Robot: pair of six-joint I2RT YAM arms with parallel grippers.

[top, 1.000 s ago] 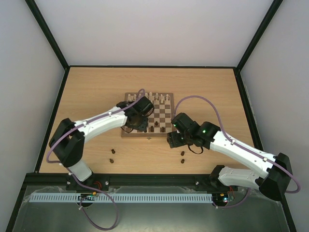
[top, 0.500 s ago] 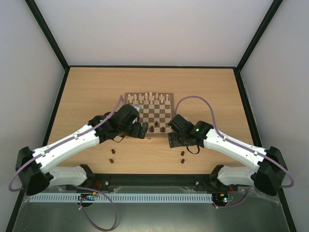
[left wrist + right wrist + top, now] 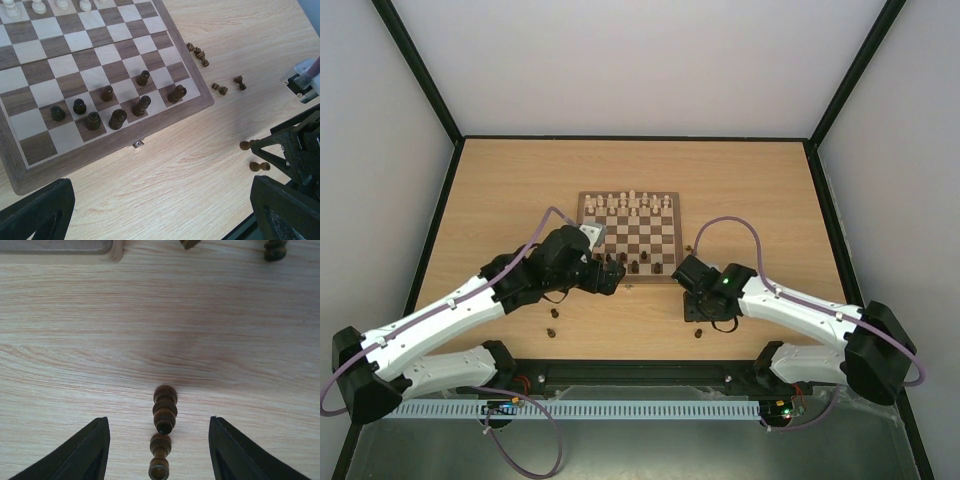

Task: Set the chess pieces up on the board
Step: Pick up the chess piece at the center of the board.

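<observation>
Our right gripper (image 3: pixel 157 421) and left gripper (image 3: pixel 162 186) stand open, empty. The tiny dark brown wooden chess piece (image 3: pixel 165 410) lying between the right jaws looks light and prone to roll; we are not yet pinching its waist.

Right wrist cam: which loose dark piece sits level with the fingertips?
The thicker ringed piece, on its side midway between the right gripper's tips. The slimmer piece lies further back in the gap; the top-edge pieces lie well ahead.
</observation>
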